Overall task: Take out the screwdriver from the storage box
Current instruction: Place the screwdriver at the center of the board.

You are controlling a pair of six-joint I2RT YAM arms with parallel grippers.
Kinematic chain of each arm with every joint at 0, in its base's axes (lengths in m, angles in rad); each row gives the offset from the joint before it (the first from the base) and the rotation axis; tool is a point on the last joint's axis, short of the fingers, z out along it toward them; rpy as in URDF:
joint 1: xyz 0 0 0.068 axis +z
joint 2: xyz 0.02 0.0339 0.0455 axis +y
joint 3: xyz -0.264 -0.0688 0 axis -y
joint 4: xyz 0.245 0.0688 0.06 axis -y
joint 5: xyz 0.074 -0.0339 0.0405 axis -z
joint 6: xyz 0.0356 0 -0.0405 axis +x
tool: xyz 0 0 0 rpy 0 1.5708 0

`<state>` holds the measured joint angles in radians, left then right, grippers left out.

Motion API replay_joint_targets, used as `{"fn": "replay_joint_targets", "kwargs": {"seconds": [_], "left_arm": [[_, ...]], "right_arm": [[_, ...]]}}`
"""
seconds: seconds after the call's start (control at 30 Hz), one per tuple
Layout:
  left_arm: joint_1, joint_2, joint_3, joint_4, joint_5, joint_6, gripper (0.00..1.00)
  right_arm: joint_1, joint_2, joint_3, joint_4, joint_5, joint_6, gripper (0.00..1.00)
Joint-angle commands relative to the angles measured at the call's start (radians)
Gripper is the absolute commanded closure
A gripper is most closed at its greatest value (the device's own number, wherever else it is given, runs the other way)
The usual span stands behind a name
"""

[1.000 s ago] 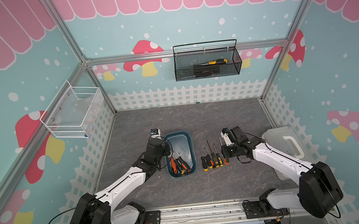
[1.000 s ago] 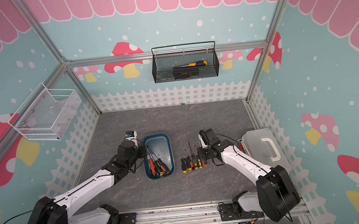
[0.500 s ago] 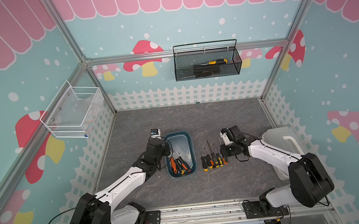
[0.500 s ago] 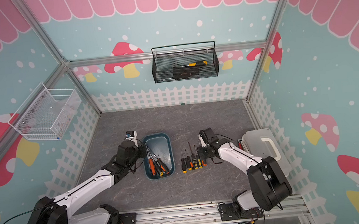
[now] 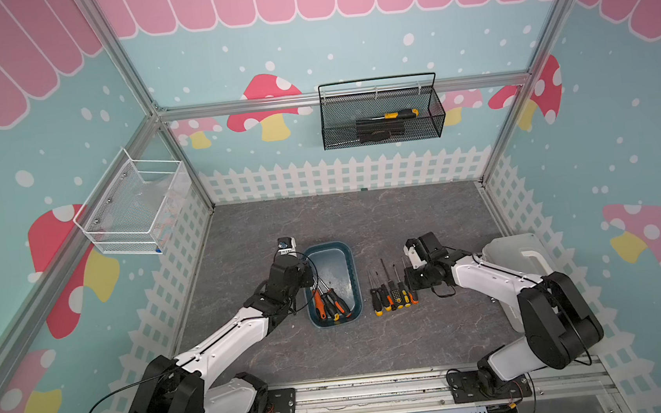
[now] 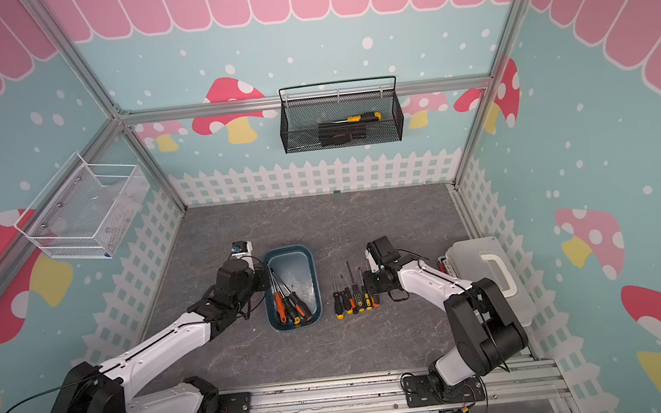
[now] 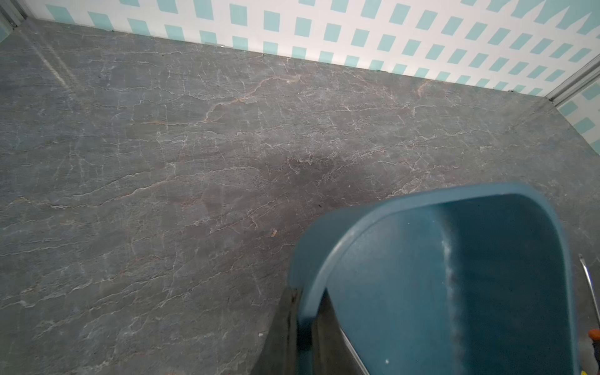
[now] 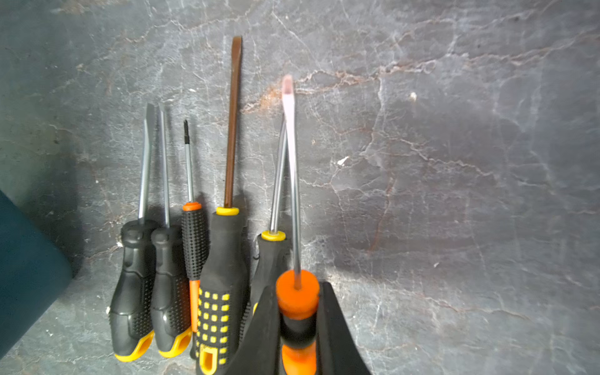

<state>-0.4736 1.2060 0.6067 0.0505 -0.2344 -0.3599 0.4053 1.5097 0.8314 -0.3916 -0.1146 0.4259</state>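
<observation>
Right wrist view: squeezing the screwdriver [image 8: 297, 302] in the right gripper [image 8: 297, 288], likely laying it on the bench [image 8: 454, 162]; pinching the storage box [image 7: 422, 201] with the left gripper [image 7: 306, 331]; next, letting go.

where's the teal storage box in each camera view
top views: the storage box sits mid-table between the arms in both top views.
left wrist: the storage box close up, wall pinched by the left gripper.
right wrist: the storage box is a dark sliver at the frame edge.
shared landmark: the screwdriver row beside it, in all views, only its end in the left wrist view.
</observation>
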Motion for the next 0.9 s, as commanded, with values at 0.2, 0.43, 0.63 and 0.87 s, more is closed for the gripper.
{"fn": "replay_joint_targets", "kwargs": {"seconds": [0.2,0.43,0.63,0.87], "left_arm": [[0.0,-0.005,0.017,0.025,0.008,0.007,1.0],[0.0,0.0,0.019,0.023,0.006,0.01,1.0],[0.0,0.0,0.019,0.022,0.006,0.012,1.0],[0.0,-0.005,0.015,0.019,0.004,0.013,1.0]], "right_arm": [[-0.016,0.058,0.002,0.031,-0.03,-0.008,1.0],[-0.023,0.07,-0.001,0.036,-0.032,-0.006,1.0],[-0.03,0.077,-0.002,0.037,-0.038,-0.003,0.96],[-0.035,0.094,-0.005,0.046,-0.053,0.001,0.9]]}}
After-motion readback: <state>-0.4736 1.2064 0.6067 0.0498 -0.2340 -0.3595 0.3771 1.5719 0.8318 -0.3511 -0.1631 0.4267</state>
